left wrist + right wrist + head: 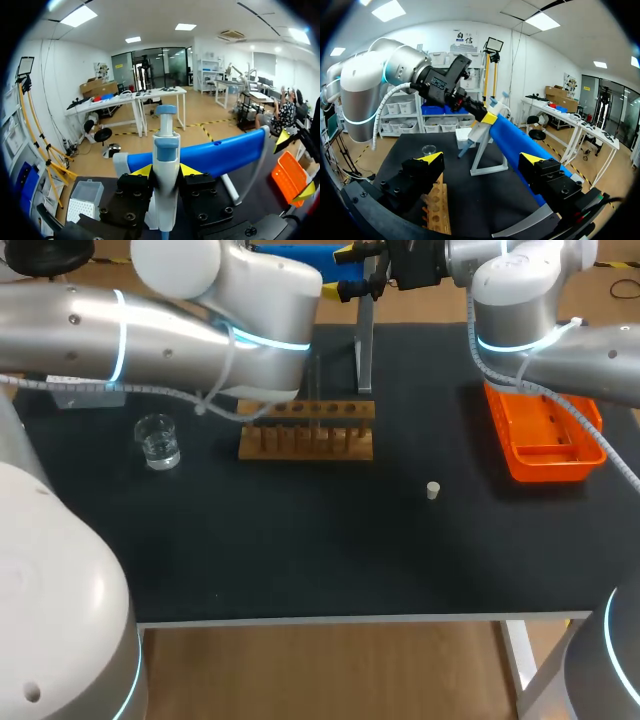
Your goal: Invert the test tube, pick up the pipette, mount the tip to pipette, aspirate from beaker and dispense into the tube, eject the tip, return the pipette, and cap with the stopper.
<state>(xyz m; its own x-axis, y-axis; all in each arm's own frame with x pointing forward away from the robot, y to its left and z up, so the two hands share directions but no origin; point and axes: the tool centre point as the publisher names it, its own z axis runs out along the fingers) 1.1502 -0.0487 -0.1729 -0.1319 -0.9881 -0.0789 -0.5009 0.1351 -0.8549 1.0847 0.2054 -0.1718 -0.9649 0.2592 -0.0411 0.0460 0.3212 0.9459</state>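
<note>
- Black-topped bench (300,560): carries everything listed below.
- Left arm (150,340), silver, reaching to the far middle: its jaws are closed on the pipette body, one yellow tip pressed to each side. Risk: lifting before the pipette is clear of its cradle could drag or tip the stand, and an off-centre hold could let the pipette twist.
- Right arm (560,350), silver, far right above the tray: its jaws are spread wide and hold nothing. Risk: it hangs near the stand, so a wide withdrawal by the left arm could clip it.
- Grey metal stand with blue plastic cradle (365,350), far middle: the pipette hangs in it.
- Orange plastic tray (530,468), right side, well apart from the rack.
- Wooden test-tube rack (305,443), middle, just nearer than the stand. A thin clear tube seems to stand in it, but I cannot be sure. Risk: the left arm passes close above it and could knock it.
- White-and-blue pipette (165,150): leaning at the cradle, between the left jaws.
- Clear glass beaker (158,443), left, holding a little clear liquid. Risk: the left arm's cabling hangs near it and could upset it.
- Small white stopper (433,490), alone on the bench right of the middle. It would roll easily if brushed.
- Writing: none legible on any of the task's things.
</note>
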